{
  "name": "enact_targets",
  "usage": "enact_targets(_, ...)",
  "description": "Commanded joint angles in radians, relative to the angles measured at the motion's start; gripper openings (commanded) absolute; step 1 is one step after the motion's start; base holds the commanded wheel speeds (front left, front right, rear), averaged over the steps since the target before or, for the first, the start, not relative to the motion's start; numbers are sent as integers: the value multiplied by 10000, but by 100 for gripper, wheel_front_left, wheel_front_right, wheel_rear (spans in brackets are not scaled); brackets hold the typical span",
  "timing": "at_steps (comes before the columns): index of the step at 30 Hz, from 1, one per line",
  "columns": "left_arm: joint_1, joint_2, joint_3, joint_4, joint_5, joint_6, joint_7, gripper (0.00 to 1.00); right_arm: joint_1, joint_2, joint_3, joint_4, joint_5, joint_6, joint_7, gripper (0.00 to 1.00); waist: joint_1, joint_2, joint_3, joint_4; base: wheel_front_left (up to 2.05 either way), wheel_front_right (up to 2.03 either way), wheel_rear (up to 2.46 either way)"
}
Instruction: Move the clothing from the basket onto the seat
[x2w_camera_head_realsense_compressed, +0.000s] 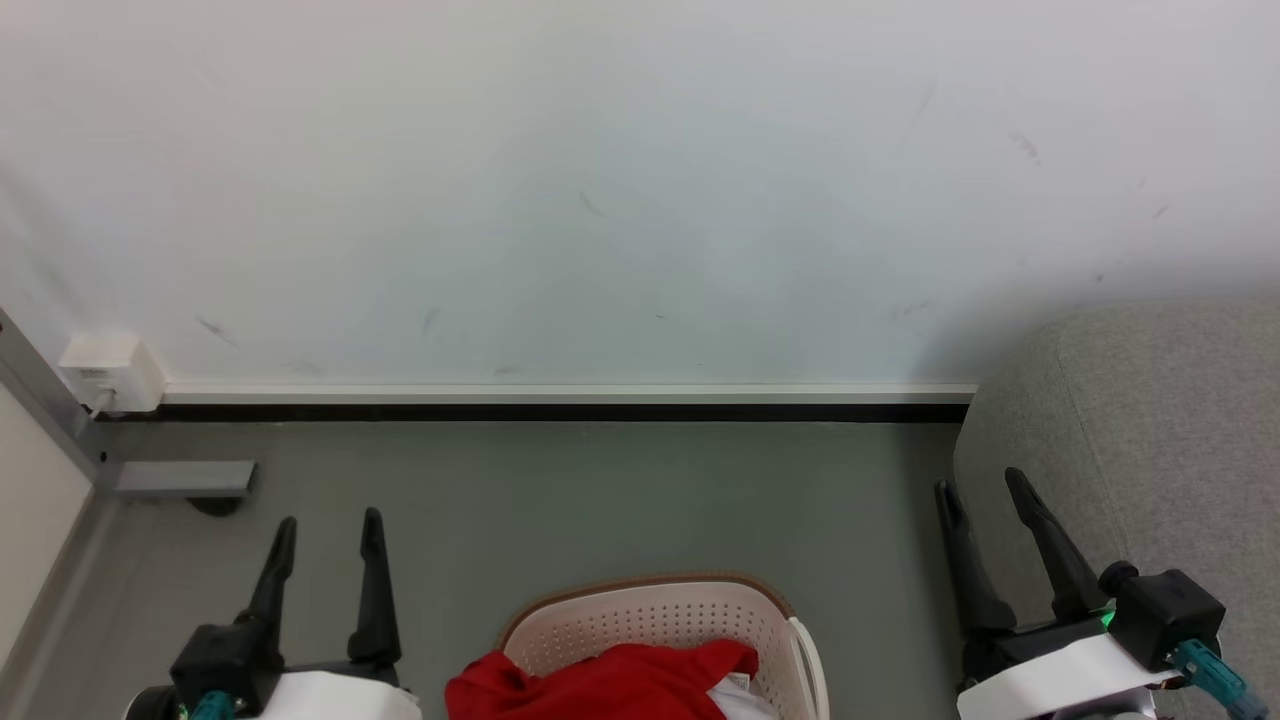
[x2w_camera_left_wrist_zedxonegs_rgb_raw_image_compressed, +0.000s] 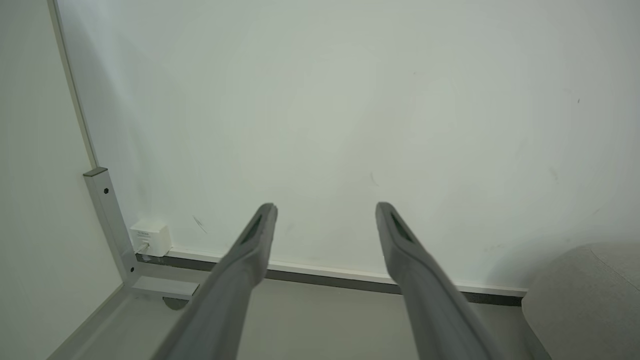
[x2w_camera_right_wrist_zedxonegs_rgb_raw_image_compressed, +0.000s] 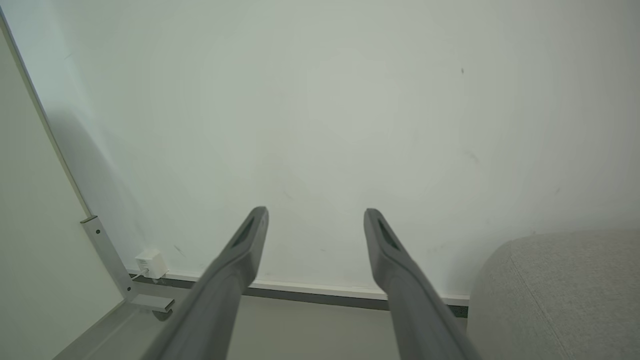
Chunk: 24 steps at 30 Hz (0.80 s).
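L gripper (x2w_camera_head_realsense_compressed: 330, 518) sits lower left in head view, fingers apart w/ nothing btwn them, above bare grey floor (x2w_camera_head_realsense_compressed: 600, 500). Beyond it at far left are a grey metal post (x2w_camera_head_realsense_compressed: 40, 400) w/ a foot bracket and a white wall box (x2w_camera_head_realsense_compressed: 110, 370) just above the skirting.

Centre bottom is the basket (x2w_camera_head_realsense_compressed: 650, 620): cream, rows of small holes, brown rim, white loop handle on its right side. Its near part is cut off by the frame edge. Clothing (x2w_camera_head_realsense_compressed: 610, 685) lies inside it. Red fabric is heaped up and drapes over the left rim, w/ a bit of white fabric at the right. Both grippers are well apart from basket & clothing.

R gripper (x2w_camera_head_realsense_compressed: 978, 480) is lower right, fingers also spread and empty, tips at the seat's left edge in head view. Seat (x2w_camera_head_realsense_compressed: 1150, 430) is light-grey textured upholstery w/ a rounded corner and a stitched seam, right of the basket and against the white wall (x2w_camera_head_realsense_compressed: 600, 200).

L wrist view: fingers wide apart, aimed at the wall, seat corner lower right. R wrist view: same spread, seat larger at lower right.
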Motion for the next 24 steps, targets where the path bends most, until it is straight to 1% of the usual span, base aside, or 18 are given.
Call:
enact_targets(1, 109, 76, 18, -5, 232, 59, -54, 100, -110, -8, 34, 19, -218, -20, -74, 100, 0, -1, 5, -2, 0, 0, 0)
enact_targets(5, 100, 76, 7, 48, 527, 80, -142, 100, -155, -5, 39, 72, -388, -21, -163, 100, 0, -1, 20, -8, 0, 0, 0)
enact_targets(13, 131, 74, -24, 101, 435, 145, -116, 100, -157, -11, -9, 181, -391, -21, -145, 100, 0, -1, 16, -18, 0, 0, 0)
enact_targets(24, 86, 74, 16, 159, 392, 61, -116, 100, -215, -16, -11, 239, -374, -21, -145, 100, 0, -1, 41, -70, 0, 0, 0)
